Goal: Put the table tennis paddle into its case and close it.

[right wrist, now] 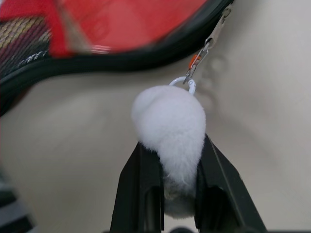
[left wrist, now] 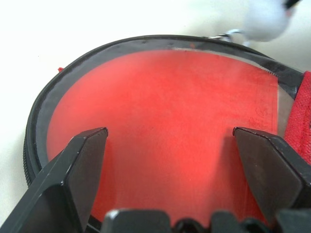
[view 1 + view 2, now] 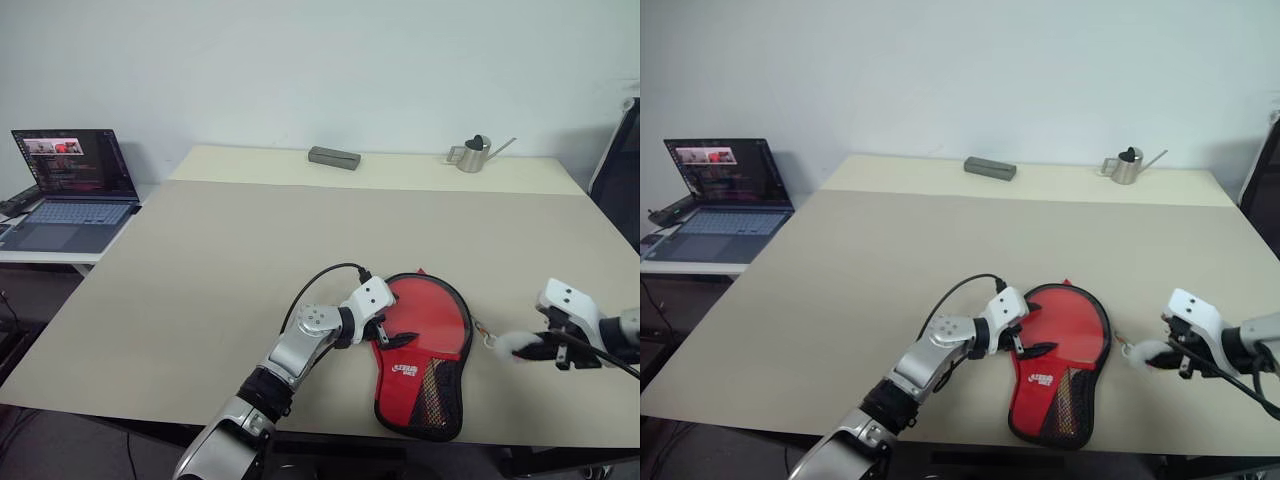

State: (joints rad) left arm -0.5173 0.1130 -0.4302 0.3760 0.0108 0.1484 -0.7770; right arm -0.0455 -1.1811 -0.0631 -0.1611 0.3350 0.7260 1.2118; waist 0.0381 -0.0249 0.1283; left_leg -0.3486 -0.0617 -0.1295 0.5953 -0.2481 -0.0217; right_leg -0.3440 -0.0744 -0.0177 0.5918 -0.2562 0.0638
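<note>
Case (image 3: 425,350) lies flat near the desk's (image 3: 200,300) near edge, soft and floppy, so I pin it with my left claw (image 3: 383,337) spread apart over its red face while my right claw (image 1: 167,189), clamped on the white pompom (image 1: 167,126), draws the zip.

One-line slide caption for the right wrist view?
Right gripper pinching the white pom-pom zipper pull clipped to the red-and-black case.

Soft, even light falls on the table (image 3: 200,300), leaving only faint shadows close under the case (image 3: 425,345) and no glare. In the right wrist view the case beside the white pompom (image 1: 170,131) is blurred; in the left wrist view the pompom beyond the case is out of focus.
</note>
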